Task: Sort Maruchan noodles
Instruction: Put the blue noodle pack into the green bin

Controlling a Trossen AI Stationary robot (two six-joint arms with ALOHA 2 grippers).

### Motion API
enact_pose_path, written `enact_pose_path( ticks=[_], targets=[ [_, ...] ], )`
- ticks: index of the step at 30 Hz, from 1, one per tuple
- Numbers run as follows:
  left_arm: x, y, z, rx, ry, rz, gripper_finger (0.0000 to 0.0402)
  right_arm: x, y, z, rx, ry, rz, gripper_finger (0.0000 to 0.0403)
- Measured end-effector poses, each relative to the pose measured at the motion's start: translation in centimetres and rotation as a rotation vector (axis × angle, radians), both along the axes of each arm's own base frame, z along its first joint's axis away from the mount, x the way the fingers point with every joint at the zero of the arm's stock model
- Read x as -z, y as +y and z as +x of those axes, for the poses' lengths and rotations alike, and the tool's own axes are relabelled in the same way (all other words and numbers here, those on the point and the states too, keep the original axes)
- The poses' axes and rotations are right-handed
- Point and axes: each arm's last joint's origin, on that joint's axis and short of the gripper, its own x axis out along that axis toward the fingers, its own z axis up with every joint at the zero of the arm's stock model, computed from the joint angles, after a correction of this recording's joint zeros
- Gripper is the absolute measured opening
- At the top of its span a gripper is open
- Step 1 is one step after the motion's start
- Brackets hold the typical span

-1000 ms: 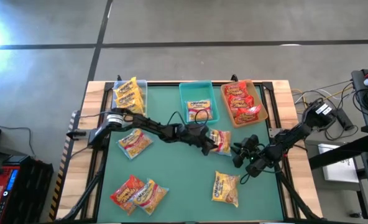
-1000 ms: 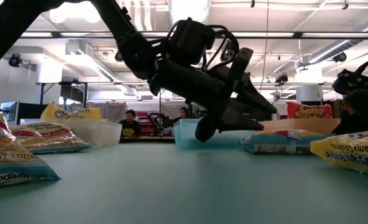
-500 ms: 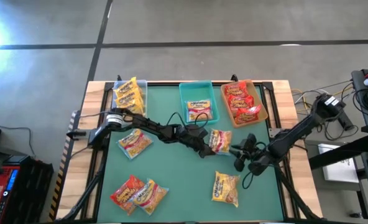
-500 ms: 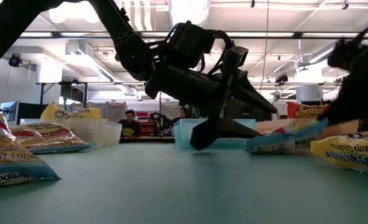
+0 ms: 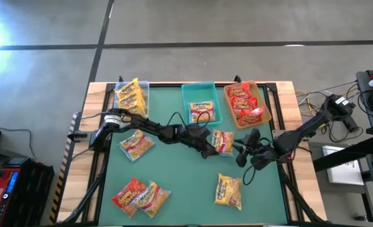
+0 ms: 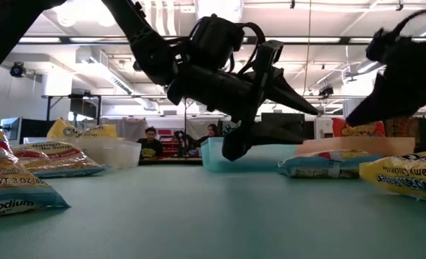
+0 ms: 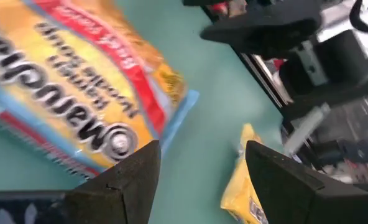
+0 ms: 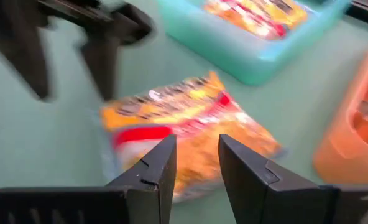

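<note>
Nearest, at 6 o'clock, a yellow packet (image 5: 228, 190) is seen flat on the green surface (image 5: 180, 176). At centre the multicoloured packet (image 5: 222, 142) lies unheld — left hand (image 5: 206, 147) touching-close at its 9 o'clock, fingers spread wide, empty; right hand (image 5: 242, 151) at its 3 o'clock, fingers narrowly parted, empty. Beyond, at 12 o'clock, the teal bin (image 5: 200, 103) is noted.

Grey concrete floor (image 5: 174, 25), ceiling strip lights (image 6: 198, 39)

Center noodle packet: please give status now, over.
Packet flat on mat, not held. Left gripper jaws open beside it. Right gripper on its other side, jaws apart, empty. Nothing in the way.
</note>
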Motion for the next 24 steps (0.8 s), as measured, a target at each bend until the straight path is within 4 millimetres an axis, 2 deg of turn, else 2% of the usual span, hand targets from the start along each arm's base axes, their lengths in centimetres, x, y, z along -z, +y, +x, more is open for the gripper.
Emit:
enact_pose_path(
  ticks=[4,8,18,24],
  targets=[
    [0.4,-0.1,-0.3,-0.102,0.032,-0.030,0.0219,1.2,-1.0,0.0,0.037,0.066,0.010,0.0114],
    [0.6,0.0,-0.5,-0.179,0.046,-0.054,0.0219,1.5,-1.5,0.2,0.038,0.095,0.004,0.0118],
    [0.7,0.1,-0.7,-0.200,0.055,-0.069,0.0218,1.0,-1.2,0.9,-0.015,0.048,0.003,0.0125],
    [0.8,0.3,-1.4,-0.205,0.076,-0.065,0.0218,1.8,-1.1,1.2,-0.026,0.090,-0.012,0.0125]
  ],
)
